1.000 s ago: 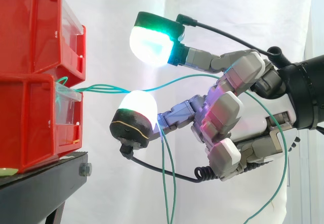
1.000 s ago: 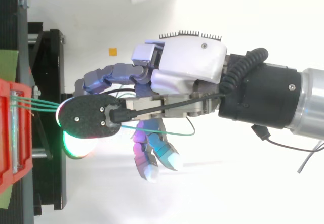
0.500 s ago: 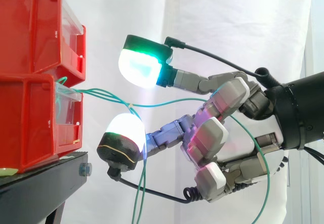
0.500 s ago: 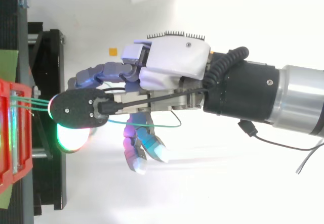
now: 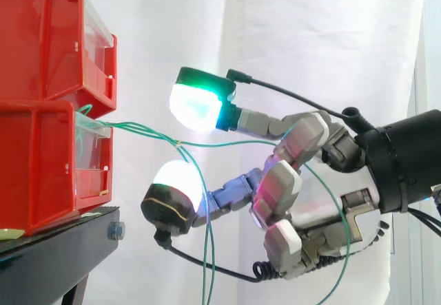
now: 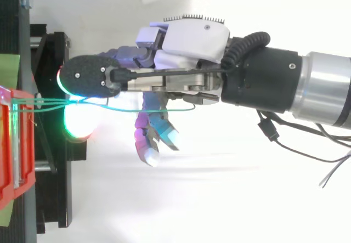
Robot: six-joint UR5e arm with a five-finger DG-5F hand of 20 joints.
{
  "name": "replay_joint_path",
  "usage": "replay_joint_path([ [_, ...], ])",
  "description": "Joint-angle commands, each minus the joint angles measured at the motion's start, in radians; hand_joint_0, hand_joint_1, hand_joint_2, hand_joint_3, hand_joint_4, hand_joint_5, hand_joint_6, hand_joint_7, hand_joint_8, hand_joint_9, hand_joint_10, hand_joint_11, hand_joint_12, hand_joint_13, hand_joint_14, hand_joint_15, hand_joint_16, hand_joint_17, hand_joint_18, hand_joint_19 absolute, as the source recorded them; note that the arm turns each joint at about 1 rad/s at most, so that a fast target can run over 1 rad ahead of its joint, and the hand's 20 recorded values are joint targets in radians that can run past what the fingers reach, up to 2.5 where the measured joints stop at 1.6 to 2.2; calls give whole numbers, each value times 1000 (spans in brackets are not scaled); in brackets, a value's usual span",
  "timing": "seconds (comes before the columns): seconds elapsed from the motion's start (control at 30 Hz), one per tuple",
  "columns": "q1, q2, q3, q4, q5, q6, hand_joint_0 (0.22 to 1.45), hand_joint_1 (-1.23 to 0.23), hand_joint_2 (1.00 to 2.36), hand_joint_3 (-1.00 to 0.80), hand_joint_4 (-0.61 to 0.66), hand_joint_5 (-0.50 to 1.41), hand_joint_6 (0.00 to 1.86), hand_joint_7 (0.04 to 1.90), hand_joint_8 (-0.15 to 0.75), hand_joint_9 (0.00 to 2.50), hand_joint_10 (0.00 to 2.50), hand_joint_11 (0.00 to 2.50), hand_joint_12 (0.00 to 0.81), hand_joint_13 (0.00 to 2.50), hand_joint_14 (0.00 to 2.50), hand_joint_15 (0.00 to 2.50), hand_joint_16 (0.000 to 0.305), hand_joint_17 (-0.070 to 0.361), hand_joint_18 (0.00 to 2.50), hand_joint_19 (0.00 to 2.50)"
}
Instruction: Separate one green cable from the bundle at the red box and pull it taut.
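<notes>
The red box (image 5: 41, 160) sits under a second red bin at the left, on the black stand (image 5: 62, 250). The hand (image 6: 189, 37) reaches toward it from the right. Over the last second the hand has pushed in toward the box and then eased a little back to the right. It has also shifted toward the far side, as the top view shows.

Its two long fingers are stretched out and apart, while the rest are loosely curled near the palm. The upper fingertip (image 5: 196, 107) has dropped lower than it was, so the gap to the lower pad (image 5: 176, 181) looks slightly narrower. From above, the upper finger now lies on the far side of the strands and the lower pad on the near side.

The bundle (image 5: 138, 127) leaves the front of the box and runs right. Between the pads it splits: one green cable (image 5: 234, 142) carries on toward the palm, and the other strands (image 5: 207, 250) drop away, hanging further left than a second ago. Neither pad seems to touch the single strand, so the fingers grip nothing yet.

The hand looks lined up to close on that one strand. The separation is begun, and the pulling is not.
</notes>
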Motion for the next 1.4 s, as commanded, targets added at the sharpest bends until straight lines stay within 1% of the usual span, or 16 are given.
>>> replay_joint_path([
  [0.0,-4,-9,-6,0,3,10,419,-508,1000,-500,168,138,502,1329,231,2094,18,410,440,1640,17,575,80,180,1531,306],
  [0.13,-7,-12,-6,-1,5,21,432,-524,1000,-500,165,137,503,1324,224,2086,16,423,434,1633,18,578,79,177,1510,320],
  [0.27,-9,-12,-7,-6,5,29,494,-517,1000,-500,146,135,502,1322,221,2073,19,446,412,1601,19,601,72,163,1426,365],
  [0.3,-9,-12,-7,-12,5,29,501,-509,1000,-500,136,135,502,1320,208,2071,17,458,410,1597,18,604,72,161,1415,372],
  [0.4,-10,-12,-4,-23,5,29,503,-506,1000,-500,132,135,502,1328,219,2075,17,458,408,1595,19,607,71,161,1408,374],
  [0.57,-4,-12,7,-37,5,29,483,-519,1000,-500,148,136,502,1331,217,2082,17,442,411,1604,19,598,72,163,1420,361],
  [0.77,2,-11,30,-61,19,27,470,-520,1000,-500,152,136,502,1332,219,2075,18,438,420,1608,16,594,74,166,1433,351],
  [0.87,2,-11,39,-77,23,27,465,-521,1000,-500,154,136,502,1334,221,2074,16,437,418,1611,17,595,75,168,1437,357],
  [1.0,11,-11,53,-92,39,24,461,-522,1000,-500,161,135,502,1335,224,2072,16,440,421,1610,17,595,75,169,1438,348],
  [1.07,13,-11,57,-97,46,22,460,-523,1000,-500,158,135,502,1333,223,2073,18,429,421,1607,18,590,75,169,1436,344],
  [1.1,17,-11,60,-100,52,21,461,-522,1000,-500,157,135,502,1335,223,2070,16,435,426,1605,18,591,75,169,1436,346],
  [1.13,17,-11,60,-100,52,21,460,-521,1000,-500,159,135,502,1333,223,2068,17,433,427,1603,18,592,75,169,1437,348],
  [1.17,22,-11,60,-100,55,21,460,-521,1000,-500,158,135,502,1333,225,2066,18,431,423,1603,18,590,75,169,1436,348],
  [1.33,30,-11,60,-100,60,19,460,-521,1000,-500,153,134,502,1335,224,2057,16,436,424,1600,18,585,75,169,1433,349],
  [1.37,34,-11,60,-100,63,19,460,-521,1000,-500,155,134,503,1333,225,2056,17,449,425,1599,18,592,75,170,1433,348],
])
